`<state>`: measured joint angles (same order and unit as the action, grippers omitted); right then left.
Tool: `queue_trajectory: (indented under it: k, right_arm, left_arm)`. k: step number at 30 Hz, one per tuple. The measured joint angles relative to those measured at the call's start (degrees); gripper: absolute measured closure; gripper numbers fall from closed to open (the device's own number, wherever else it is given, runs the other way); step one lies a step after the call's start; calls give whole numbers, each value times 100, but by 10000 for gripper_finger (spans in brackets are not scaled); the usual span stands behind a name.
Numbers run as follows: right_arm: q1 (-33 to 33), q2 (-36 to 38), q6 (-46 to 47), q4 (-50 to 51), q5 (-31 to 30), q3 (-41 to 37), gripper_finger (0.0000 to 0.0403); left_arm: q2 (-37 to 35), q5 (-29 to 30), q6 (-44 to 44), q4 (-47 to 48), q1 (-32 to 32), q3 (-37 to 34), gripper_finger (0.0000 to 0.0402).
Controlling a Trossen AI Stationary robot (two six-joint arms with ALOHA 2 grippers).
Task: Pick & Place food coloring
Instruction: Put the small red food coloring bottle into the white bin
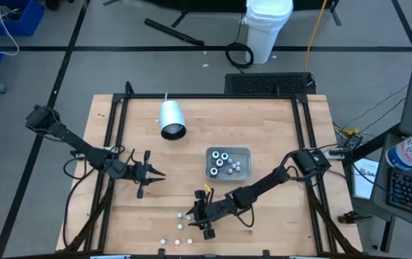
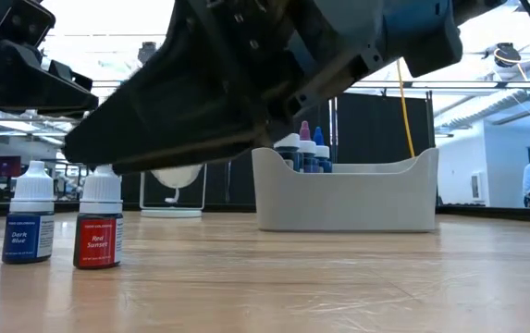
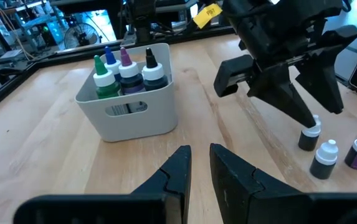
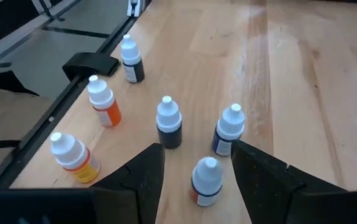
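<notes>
- The left claw (image 1: pixel 150 175) hovers over the left half of the wooden counter (image 1: pixel 263 223), well away from the bottles; in its own wrist view its fingers (image 3: pixel 175 171) stand narrow with a thin gap, holding nothing.
- A white cylinder (image 1: pixel 171 118) lies on its side toward the far part of the counter.
- Loose food coloring bottles (image 1: pixel 180 224) stand upright near the counter's front edge; the low view shows one labelled dark blue (image 2: pixel 30 215) beside a red one (image 2: pixel 98 218).
- The right claw (image 1: pixel 207 224) is low over this cluster. Its fingers (image 4: pixel 142 175) are spread wide and grip nothing, with a white-capped bottle (image 4: pixel 205 181) standing between the tips.
- The grey tray (image 1: pixel 244 151), right of centre, holds more food coloring bottles (image 1: pixel 225 162) standing upright.
</notes>
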<state>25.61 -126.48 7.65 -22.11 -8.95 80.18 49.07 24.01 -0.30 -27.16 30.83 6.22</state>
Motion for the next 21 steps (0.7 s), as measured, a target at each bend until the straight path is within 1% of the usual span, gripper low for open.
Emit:
queue_trajectory:
  k: [5, 15, 21]
  right_arm:
    - [0, -2, -23, 47, -30, 0, 231]
    - [29, 0, -127, 34, -340, 0, 232]
    - [38, -128, -158, -146, -329, 2, 232]
  left_arm:
    - [-1, 2, 10, -1, 0, 0, 334]
    - [-1, 5, 11, 0, 1, 0, 334]
    - [-1, 8, 45, 2, 0, 0, 334]
